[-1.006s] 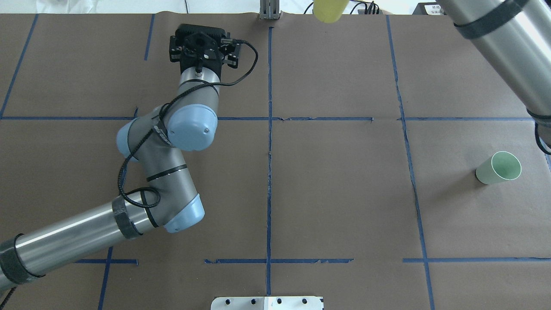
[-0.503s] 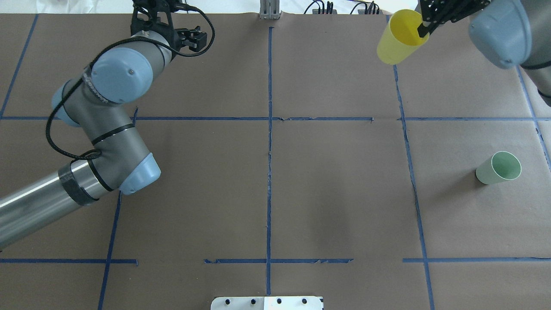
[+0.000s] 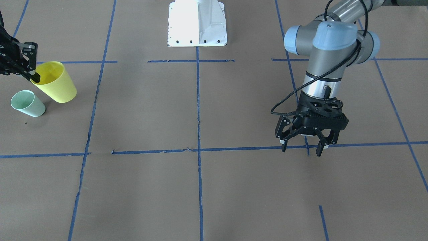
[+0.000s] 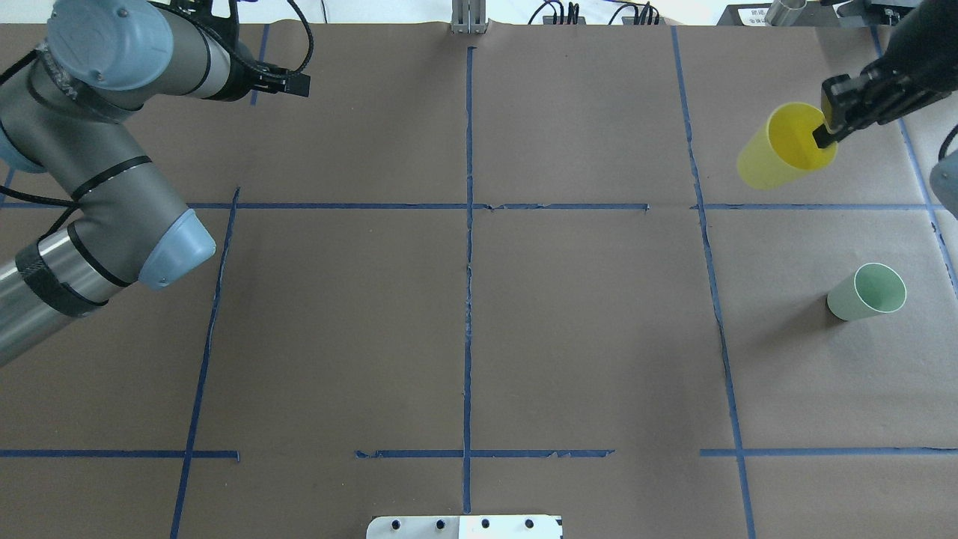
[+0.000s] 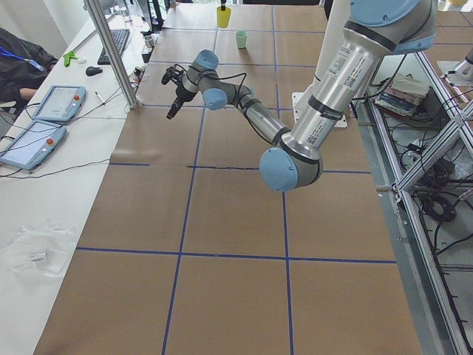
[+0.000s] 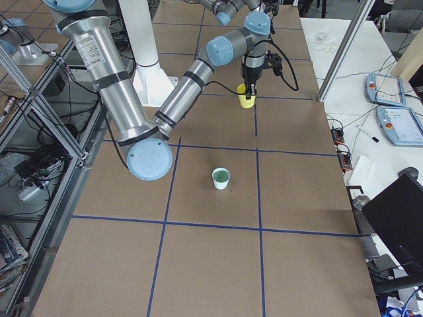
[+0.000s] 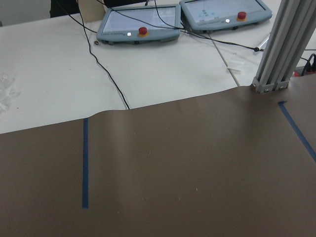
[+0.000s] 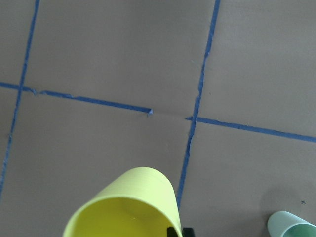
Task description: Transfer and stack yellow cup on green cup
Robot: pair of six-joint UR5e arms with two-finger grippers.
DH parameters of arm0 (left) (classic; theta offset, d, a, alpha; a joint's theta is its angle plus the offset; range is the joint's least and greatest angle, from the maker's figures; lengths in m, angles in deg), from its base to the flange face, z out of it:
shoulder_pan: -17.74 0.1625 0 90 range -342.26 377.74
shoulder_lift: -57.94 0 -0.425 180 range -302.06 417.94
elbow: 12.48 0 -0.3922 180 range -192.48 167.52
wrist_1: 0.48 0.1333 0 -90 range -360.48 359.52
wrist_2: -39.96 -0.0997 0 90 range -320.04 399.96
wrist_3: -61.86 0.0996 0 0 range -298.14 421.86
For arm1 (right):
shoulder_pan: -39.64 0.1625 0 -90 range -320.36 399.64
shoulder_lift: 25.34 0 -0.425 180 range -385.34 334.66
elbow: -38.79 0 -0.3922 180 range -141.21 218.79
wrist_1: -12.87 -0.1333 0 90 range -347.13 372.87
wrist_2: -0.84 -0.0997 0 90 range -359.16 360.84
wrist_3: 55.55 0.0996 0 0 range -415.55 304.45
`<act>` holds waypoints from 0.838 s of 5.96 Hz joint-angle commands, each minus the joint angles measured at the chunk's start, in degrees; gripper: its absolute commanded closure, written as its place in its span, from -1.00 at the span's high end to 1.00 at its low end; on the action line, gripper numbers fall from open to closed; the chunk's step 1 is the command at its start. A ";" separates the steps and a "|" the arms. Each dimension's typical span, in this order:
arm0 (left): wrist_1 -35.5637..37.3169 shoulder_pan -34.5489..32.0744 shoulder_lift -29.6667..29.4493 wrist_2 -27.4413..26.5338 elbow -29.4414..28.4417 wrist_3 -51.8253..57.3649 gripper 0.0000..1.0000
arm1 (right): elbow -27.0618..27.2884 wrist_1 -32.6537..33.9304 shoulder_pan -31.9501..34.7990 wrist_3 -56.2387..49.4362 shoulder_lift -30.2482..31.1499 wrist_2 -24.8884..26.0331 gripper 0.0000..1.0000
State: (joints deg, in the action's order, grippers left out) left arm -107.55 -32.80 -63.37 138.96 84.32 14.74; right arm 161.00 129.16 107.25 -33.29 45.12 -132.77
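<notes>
The yellow cup (image 4: pixel 775 153) hangs tilted above the far right part of the table, held by its rim. My right gripper (image 4: pixel 826 126) is shut on that rim, one finger inside the cup. The front-facing view shows the cup (image 3: pixel 57 85) and the right gripper (image 3: pixel 32 73) nearer the camera than the green cup (image 3: pixel 27 104). The green cup (image 4: pixel 864 293) stands upright on the table, apart from the yellow cup. The right wrist view shows the yellow cup (image 8: pixel 126 210) at the bottom and the green cup (image 8: pixel 291 229) in the corner. My left gripper (image 3: pixel 301 149) is open and empty above the table's left side.
Brown paper with a blue tape grid (image 4: pixel 468 224) covers the table. The white robot base (image 3: pixel 198 23) sits at the near edge. A metal post (image 4: pixel 468 16) stands at the far edge. Tablets (image 7: pixel 138 22) and cables lie on the white table beyond.
My right gripper has carried the yellow cup rightward and nearer to the robot, closer to the green cup. My left arm has drawn back to the left. The green cup has not moved.
</notes>
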 commanded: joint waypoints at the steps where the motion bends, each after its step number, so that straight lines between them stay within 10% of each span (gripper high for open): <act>1: 18.12 -1.40 0.64 10.56 9.41 0.01 1.00 | 2.94 -0.54 0.33 -11.83 11.84 1.84 -1.00; 5: 28.41 -1.50 2.05 14.65 17.37 -0.08 1.00 | -6.68 -19.99 0.25 -16.81 24.46 2.74 -1.00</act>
State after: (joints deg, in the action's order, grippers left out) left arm -79.39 -34.36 -61.55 153.47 101.03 14.74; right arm 158.49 115.77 107.49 -50.19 67.96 -129.89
